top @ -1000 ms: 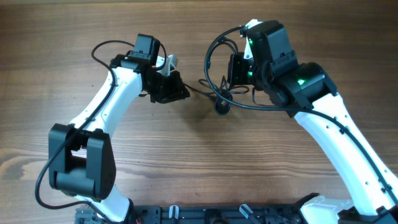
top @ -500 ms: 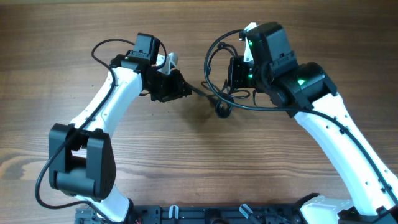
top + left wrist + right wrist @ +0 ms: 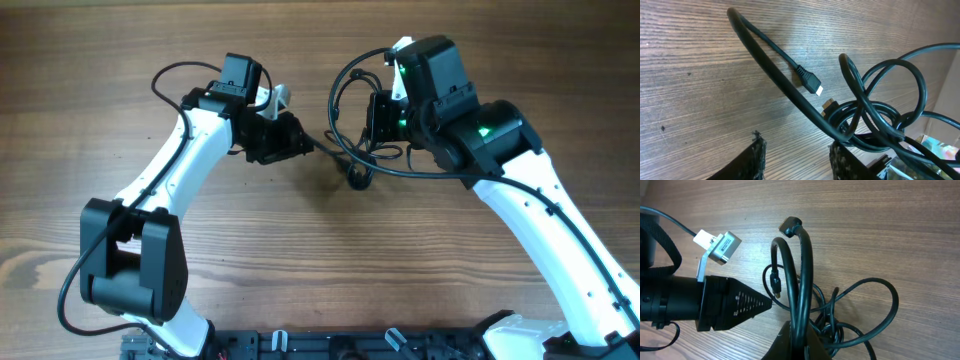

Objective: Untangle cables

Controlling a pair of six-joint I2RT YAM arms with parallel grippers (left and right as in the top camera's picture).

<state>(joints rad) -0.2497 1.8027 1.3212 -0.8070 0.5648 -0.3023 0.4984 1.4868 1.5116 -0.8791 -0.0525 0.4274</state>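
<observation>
Both arms reach toward the upper middle of the overhead frame: our left arm (image 3: 165,170) sweeps up from the lower left, our right arm (image 3: 545,210) from the lower right. Left claw (image 3: 797,162) points right, fingers parted. Right claw (image 3: 795,340) faces it, pinched tight on the cables (image 3: 805,270).

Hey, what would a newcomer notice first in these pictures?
A knot of black cables sits upper-centre in the overhead view. The right fingers pinch two strands of it, while the left fingers stand open beside the knot, holding nothing.
</observation>
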